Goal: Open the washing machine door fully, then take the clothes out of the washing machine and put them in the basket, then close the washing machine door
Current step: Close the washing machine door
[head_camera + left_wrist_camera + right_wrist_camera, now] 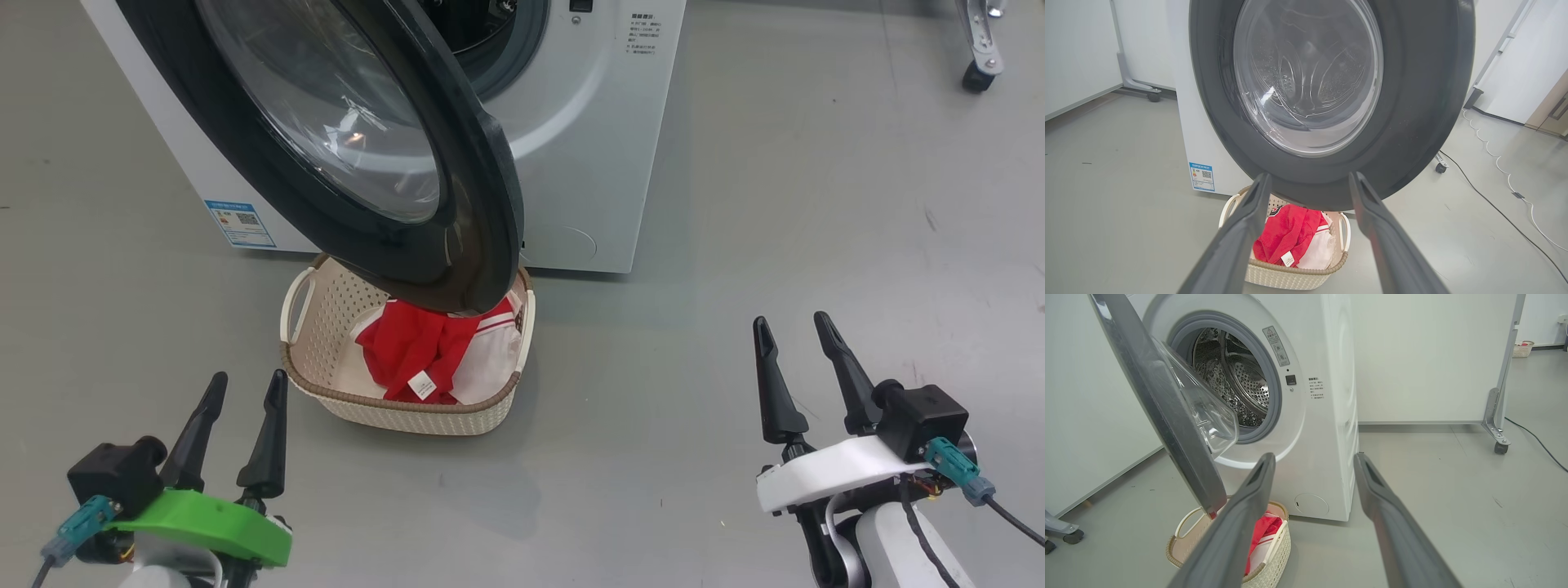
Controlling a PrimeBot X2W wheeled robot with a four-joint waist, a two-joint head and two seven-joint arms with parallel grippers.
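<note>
**Head view.** Washing machine (588,122) at top, front facing the robot. The washing machine door (351,122) is swung out part-way, hinged on the robot's left. Its outer face is turned to the lower left and its free edge points down toward the robot. The door's lower rim overhangs the far end of the basket (326,327), which sits on the grey floor (735,245) just in front of the machine. The clothes (420,347) lie inside it, red over white, with a small white label up.
- Left gripper (249,376) low at lower left, near the basket's near corner. Fingers point up-view, spread, nothing between them.
- Right gripper (790,318) at lower right, well apart from the basket. Fingers up-view, spread, empty.

**Left wrist view.** Left gripper (1310,174) aims at the door (1412,102) face-on, fingers wide. Below the rim sits the basket (1290,273), long axis across the view, a handle at each end, clothes (1290,234) heaped inside. A blue label (1202,176) shows low on the machine (1200,134).

**Right wrist view.** Door (1167,424) seen edge-on, tilted, with the glass bowl bulging toward the steel drum (1237,384). Right gripper (1313,455) is level, fingers wide, pointing at the machine (1327,437). Basket (1274,555) with clothes (1261,531) under the door's bottom edge.
</note>
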